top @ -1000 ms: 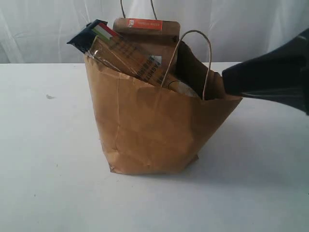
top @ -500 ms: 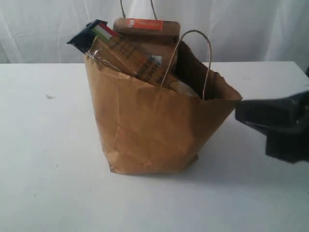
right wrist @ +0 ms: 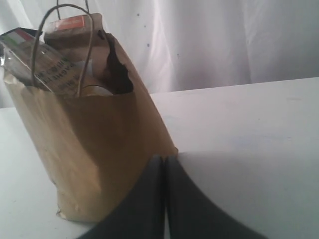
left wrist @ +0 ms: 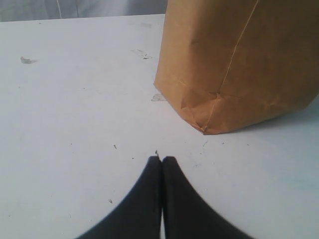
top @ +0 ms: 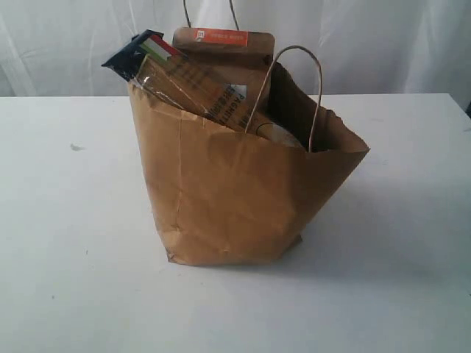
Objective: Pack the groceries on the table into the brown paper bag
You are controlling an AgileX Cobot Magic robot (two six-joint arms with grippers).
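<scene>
The brown paper bag (top: 235,191) stands upright in the middle of the white table (top: 66,257), its two loop handles up. A spaghetti pack (top: 188,81) and a brown kraft pouch (top: 224,55) stick out of its top; a pale lid (top: 280,134) shows just inside the rim. Neither arm shows in the exterior view. My left gripper (left wrist: 162,159) is shut and empty, low over the table short of the bag's bottom corner (left wrist: 204,127). My right gripper (right wrist: 165,158) is shut and empty, beside the bag (right wrist: 84,149), where the pouch (right wrist: 72,25) and spaghetti pack (right wrist: 30,55) also show.
A white curtain (top: 383,44) hangs behind the table. A small dark speck (top: 76,147) lies on the table at the left. The table's far edge (top: 412,94) runs behind the bag.
The right arm, which reached in over the bag's right side a second ago, has pulled back to the right and out of the exterior view. The bag and its contents have not moved.
</scene>
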